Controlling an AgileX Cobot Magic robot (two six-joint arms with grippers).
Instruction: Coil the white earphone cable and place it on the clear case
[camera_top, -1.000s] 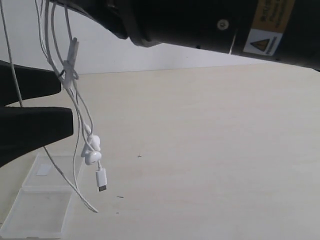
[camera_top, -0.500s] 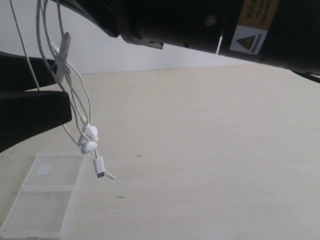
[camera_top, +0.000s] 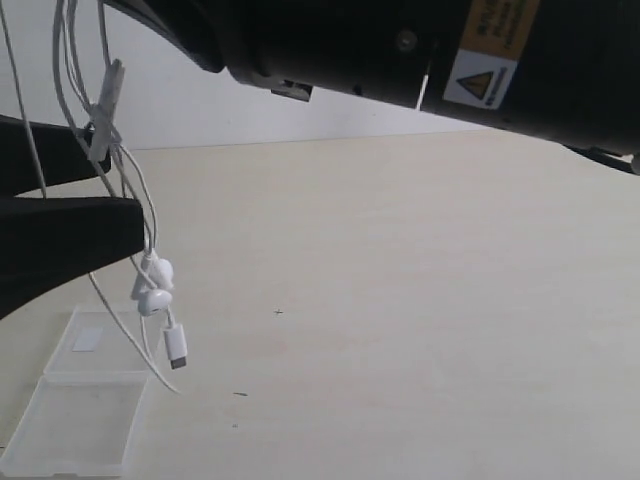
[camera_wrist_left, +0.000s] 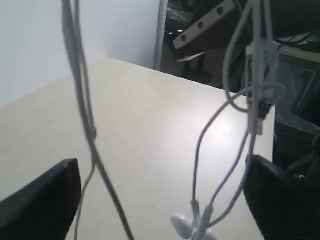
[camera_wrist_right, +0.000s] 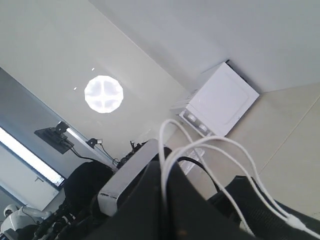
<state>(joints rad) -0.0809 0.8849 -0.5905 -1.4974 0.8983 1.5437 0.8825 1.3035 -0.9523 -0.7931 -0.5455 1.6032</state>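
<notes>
The white earphone cable (camera_top: 152, 285) hangs in several loops from the top left of the exterior view, its inline piece (camera_top: 105, 110) high up. The two earbuds and the plug (camera_top: 176, 346) dangle well above the table. My right gripper (camera_wrist_right: 162, 167) is shut on the top of the loops, out of frame in the exterior view. Only its black arm (camera_top: 400, 50) shows there. My left gripper (camera_top: 122, 190) stands open with strands (camera_wrist_left: 85, 115) and the earbuds (camera_wrist_left: 187, 227) hanging between its black fingers (camera_wrist_left: 45, 200), touching neither. The clear case (camera_top: 85, 400) lies open flat at front left, under the plug.
The pale wooden table (camera_top: 420, 300) spreads to the right and back, up to a white wall. The right arm crosses the whole top of the exterior view. A white box (camera_wrist_right: 220, 100) shows in the right wrist view.
The hanging cable has swung left, carrying the earbuds and plug over the case's edge. The right arm has shifted left. The left gripper has stayed open in place.
</notes>
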